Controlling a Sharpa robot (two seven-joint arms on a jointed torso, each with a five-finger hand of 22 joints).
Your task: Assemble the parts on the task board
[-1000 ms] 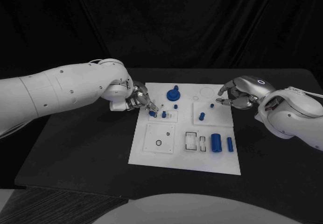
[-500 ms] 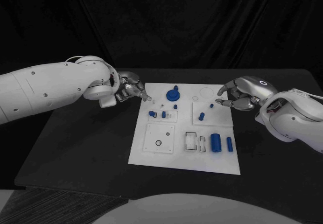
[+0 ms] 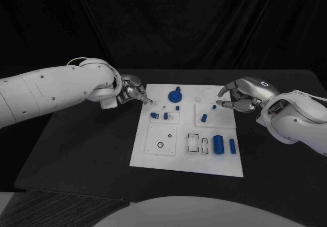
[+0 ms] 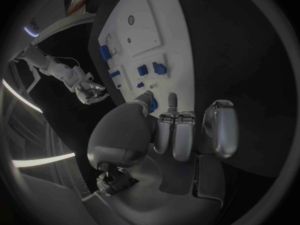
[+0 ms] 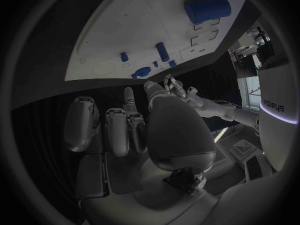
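Observation:
The white task board (image 3: 178,156) lies in the middle of the black table. On its far half are a round blue part with a knob (image 3: 176,96) and several small blue parts, among them two (image 3: 155,115) near the left edge and one (image 3: 204,118) in the middle. Nearer me lie a thick blue cylinder (image 3: 219,144) and a slimmer one (image 3: 232,146). My left hand (image 3: 133,92) hovers off the board's far left corner, fingers loosely bent, holding nothing (image 4: 178,130). By the far right edge my right hand (image 3: 238,98) is held claw-like and empty (image 5: 128,125).
Two small black rings show on a raised square plate on the board's near left. Two narrow slots (image 3: 195,143) lie beside the thick cylinder. Black table surface (image 3: 81,151) surrounds the board on all sides.
My left hand has drawn back from above the small blue parts near the board's left edge to off its far left corner. The right hand has barely moved.

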